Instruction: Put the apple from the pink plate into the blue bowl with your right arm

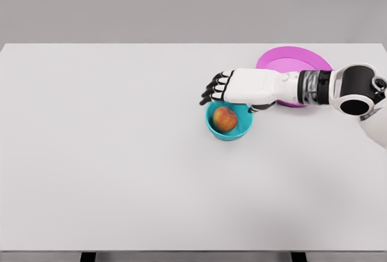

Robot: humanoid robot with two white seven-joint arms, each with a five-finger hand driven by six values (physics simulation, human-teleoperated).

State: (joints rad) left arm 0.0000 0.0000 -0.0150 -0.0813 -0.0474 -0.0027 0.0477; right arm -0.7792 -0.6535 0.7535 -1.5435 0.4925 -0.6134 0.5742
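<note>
Head view, looking down on a wide white desk (121, 153) against a plain grey wall.

A small blue bowl (211, 124) stands on the desk, a little right of the middle. Inside the bowl lies the apple (225, 118), red and orange, resting on the bowl's floor slightly toward its left side. The whole apple shows, with nothing covering it.

The right arm reaches in from the right edge, stretched almost level toward the left. Its white right hand (233, 86) hangs just behind the bowl, over the bowl's far rim. The dark fingers (213, 91) point left and are loosely extended, released, holding nothing. The apple sits just in front of the hand and below it, apart from the fingers, with a clear gap between the fingertips and the fruit. The thumb shows as a dark tip at the bowl's far right rim; whether it touches the rim cannot be told.

Behind the bowl and to its right lies the pink plate (290, 59), flat on the desk. The forearm crosses over the plate's near part and hides it. The visible part of the plate carries nothing.
</note>
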